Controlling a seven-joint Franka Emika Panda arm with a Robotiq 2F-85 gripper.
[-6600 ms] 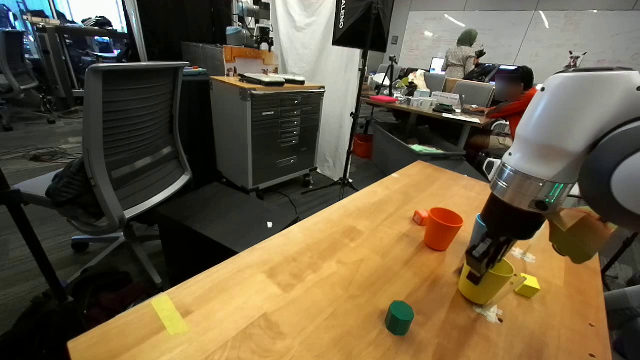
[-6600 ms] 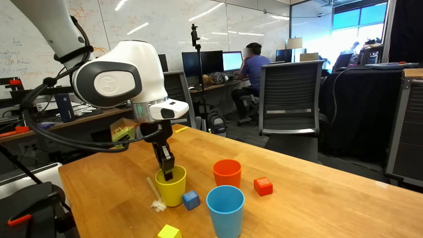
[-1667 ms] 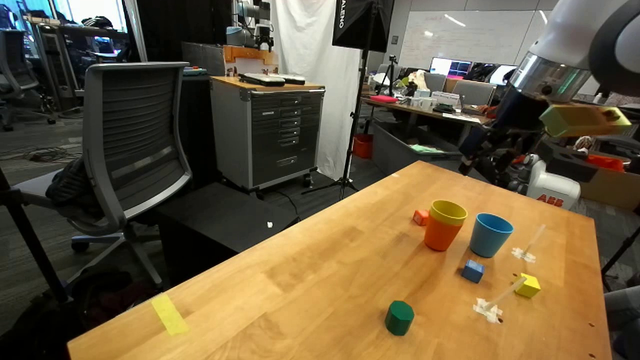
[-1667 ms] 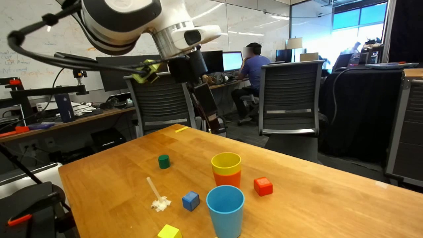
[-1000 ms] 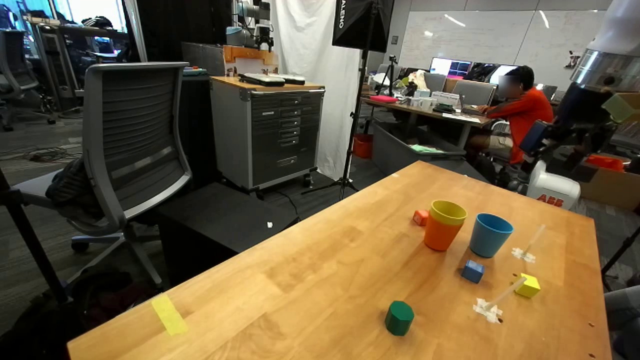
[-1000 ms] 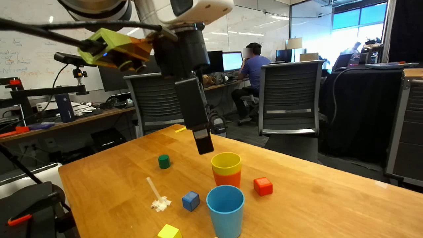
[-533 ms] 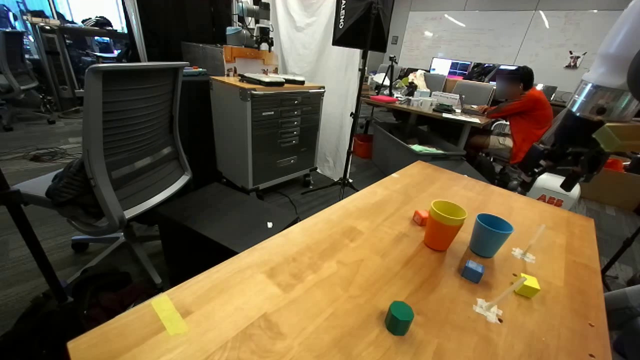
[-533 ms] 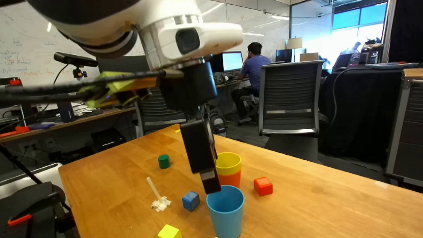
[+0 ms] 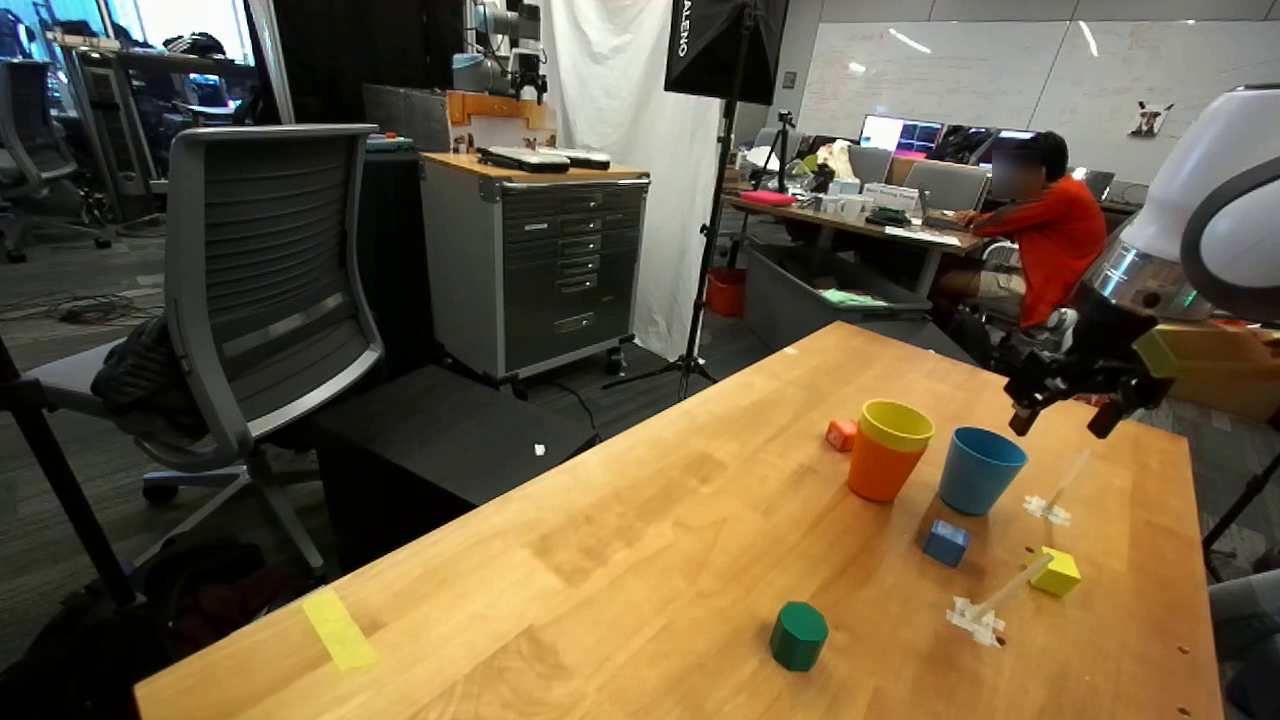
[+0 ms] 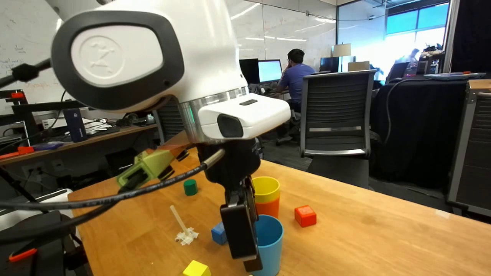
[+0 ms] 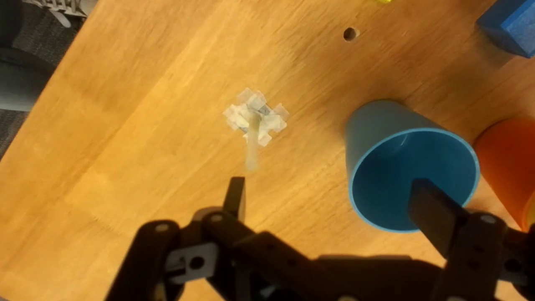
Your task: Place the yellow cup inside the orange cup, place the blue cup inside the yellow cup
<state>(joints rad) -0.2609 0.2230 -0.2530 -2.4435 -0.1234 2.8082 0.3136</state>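
In an exterior view, the yellow cup sits inside the orange cup on the tabletop, and the blue cup stands upright just to their right. The end effector, spread wide, hangs above the tabletop, right of the blue cup. A blue block lies nearer, a green block nearer still, and a red block just left of the orange cup.
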